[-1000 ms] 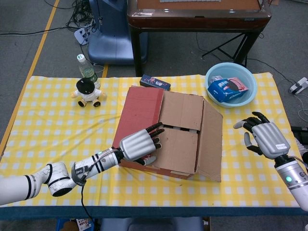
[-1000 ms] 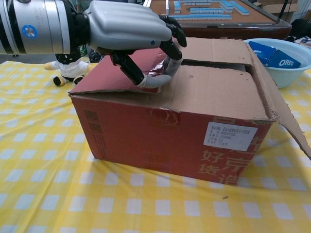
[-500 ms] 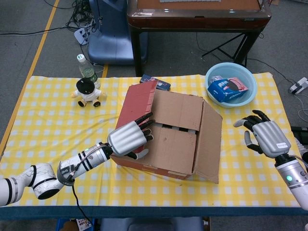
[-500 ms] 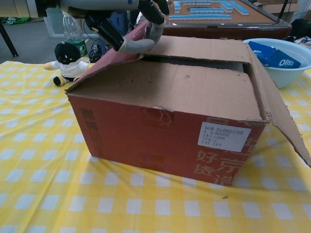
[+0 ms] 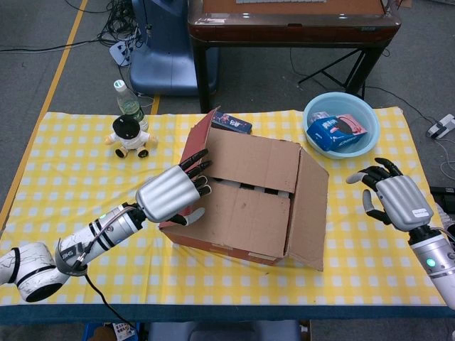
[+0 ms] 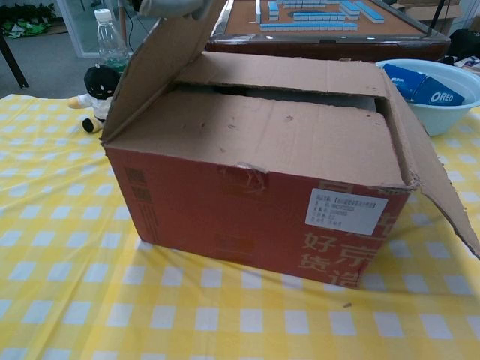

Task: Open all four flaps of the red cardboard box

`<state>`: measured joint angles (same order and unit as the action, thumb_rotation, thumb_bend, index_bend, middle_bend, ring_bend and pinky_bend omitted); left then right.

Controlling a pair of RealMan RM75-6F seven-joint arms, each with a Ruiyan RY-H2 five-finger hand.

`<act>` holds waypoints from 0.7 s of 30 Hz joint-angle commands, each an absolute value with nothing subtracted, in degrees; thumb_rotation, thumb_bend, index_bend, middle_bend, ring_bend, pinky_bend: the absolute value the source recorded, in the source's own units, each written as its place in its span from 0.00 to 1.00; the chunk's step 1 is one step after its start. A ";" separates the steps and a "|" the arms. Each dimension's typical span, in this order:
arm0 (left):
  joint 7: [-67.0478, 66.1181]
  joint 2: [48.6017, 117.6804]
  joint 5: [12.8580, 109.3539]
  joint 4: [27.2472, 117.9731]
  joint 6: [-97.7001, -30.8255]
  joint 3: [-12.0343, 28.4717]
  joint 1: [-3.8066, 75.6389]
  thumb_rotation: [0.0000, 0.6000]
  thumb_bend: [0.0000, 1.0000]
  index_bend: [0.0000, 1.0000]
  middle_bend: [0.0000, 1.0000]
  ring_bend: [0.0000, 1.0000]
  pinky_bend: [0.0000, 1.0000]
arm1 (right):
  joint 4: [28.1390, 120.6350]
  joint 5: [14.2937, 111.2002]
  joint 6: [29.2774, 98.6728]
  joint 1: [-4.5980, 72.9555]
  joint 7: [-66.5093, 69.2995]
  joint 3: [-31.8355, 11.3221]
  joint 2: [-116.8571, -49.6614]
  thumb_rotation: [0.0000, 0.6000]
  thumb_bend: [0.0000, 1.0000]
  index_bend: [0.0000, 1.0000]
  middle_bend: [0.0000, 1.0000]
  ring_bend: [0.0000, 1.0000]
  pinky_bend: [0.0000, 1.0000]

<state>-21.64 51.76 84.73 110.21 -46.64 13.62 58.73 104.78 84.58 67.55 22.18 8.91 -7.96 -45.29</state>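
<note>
Behind the red cardboard box (image 5: 245, 195), which sits mid-table on the yellow checked cloth (image 5: 64, 192), lie a small dark packet (image 5: 232, 122) and, off its far left corner, a toy figure (image 5: 129, 136) with a plastic bottle (image 5: 129, 103) just beyond. A blue basin (image 5: 341, 123) holding snack packs stands off the far right corner. The left hand (image 5: 170, 195) is at the box's left side, fingers extended against the raised left flap (image 6: 161, 64) — gripping nothing I can make out. The right hand (image 5: 394, 201) hovers well right of the box, fingers spread and empty. Two flaps are up or out — two lie flat.
</note>
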 commanded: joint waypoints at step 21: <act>-22.55 45.48 83.60 110.58 -46.70 14.27 56.76 0.39 0.49 0.55 0.47 0.13 0.00 | 104.40 85.27 67.89 21.84 10.71 -7.88 -44.89 1.00 0.70 0.33 0.34 0.25 0.10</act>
